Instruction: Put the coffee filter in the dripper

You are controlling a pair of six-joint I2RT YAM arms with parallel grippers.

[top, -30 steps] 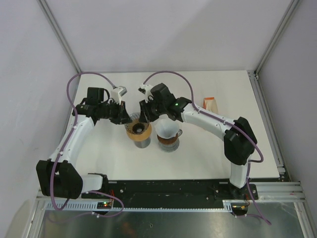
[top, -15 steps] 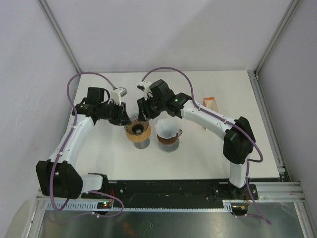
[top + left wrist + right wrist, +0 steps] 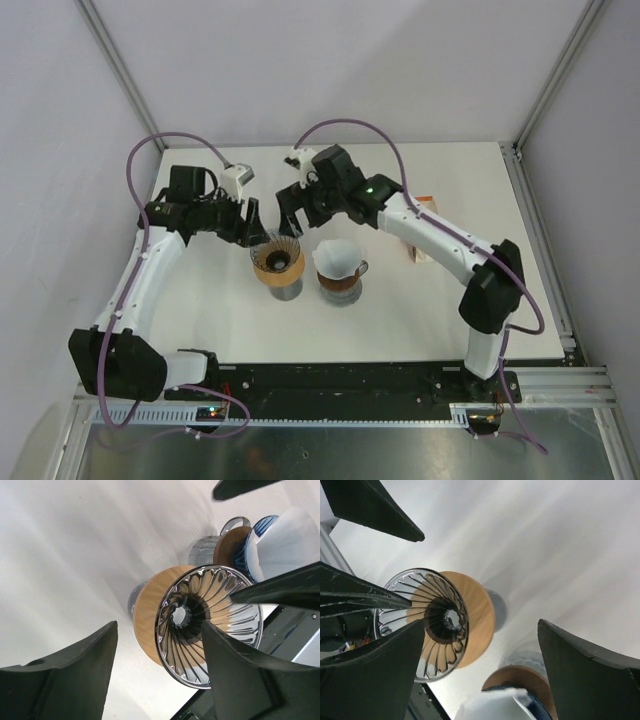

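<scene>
Left gripper (image 3: 258, 224) splayed; right gripper (image 3: 289, 214) splayed wider

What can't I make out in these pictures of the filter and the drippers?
- Box, top view: the right arm crosses it, and its print is too small to read.
- Stand under the glass dripper, both wrist views: the wooden collar covers most of it.
- White filter, right wrist view: cut off by the bottom edge.

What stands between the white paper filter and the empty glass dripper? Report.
Nothing visible. The white paper filter sits in the blue dripper beside the clear ribbed glass dripper, whose bowl is empty. The left end effector and right end effector, both open, hang by its far rim, not between them.
</scene>
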